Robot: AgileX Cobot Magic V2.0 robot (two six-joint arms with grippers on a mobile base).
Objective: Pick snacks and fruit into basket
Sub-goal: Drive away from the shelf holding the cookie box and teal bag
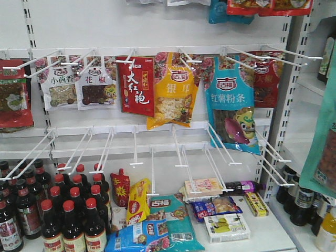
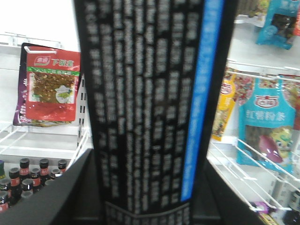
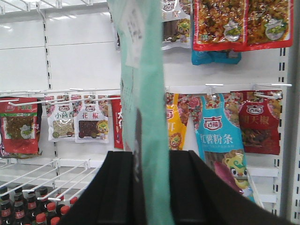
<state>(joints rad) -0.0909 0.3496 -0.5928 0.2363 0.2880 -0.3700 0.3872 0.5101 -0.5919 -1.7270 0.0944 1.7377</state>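
Snack pouches [image 1: 173,92] hung by their top holes on wire pegs [image 1: 79,65] across the middle of the front view, faces outward, presumably so they can be pulled straight off. Lower left: sauce bottles [image 1: 68,215], not wanted.

Left gripper [image 2: 143,211]: jaws appeared closed on one end of a black pouch [image 2: 150,103], which stood upright and filled the centre of its frame, clear of the pegs.

Right gripper [image 3: 150,187]: jaws pinched tight on a teal-green pouch [image 3: 143,93], seen edge-on. Both claws were loaded, probably for carrying.

Basket and fruit: not in any view.
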